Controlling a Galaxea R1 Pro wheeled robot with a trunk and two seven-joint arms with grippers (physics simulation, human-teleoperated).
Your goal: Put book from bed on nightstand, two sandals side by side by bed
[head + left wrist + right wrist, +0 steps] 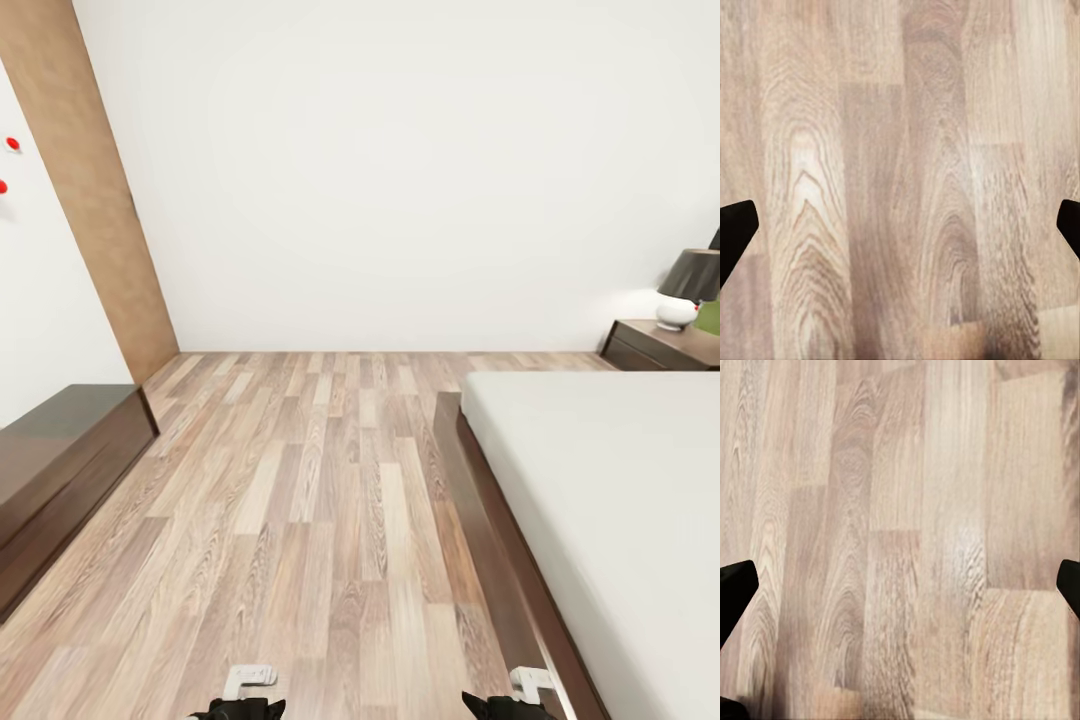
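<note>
We are seeing the bed (600,480) and nightstand (660,345) from the head; our wrists are showing wood-plank floor (900,180) between both grippers' wide-open jaws.

Pale grey-white mattress (610,480) on dark brown bed frame (500,540); light brown wood-grain floor (300,480).

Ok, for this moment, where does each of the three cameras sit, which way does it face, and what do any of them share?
Head view: on the robot's head, facing forward and down over the floor, with the bed at right and the nightstand beyond it; both arm ends peek in at the lower edge.
Left wrist view: near the left gripper, facing down at the planks between spread fingertips.
Right wrist view: near the right gripper, likewise, fingertips wide apart.
Shared: all three see the wood floor.
</note>
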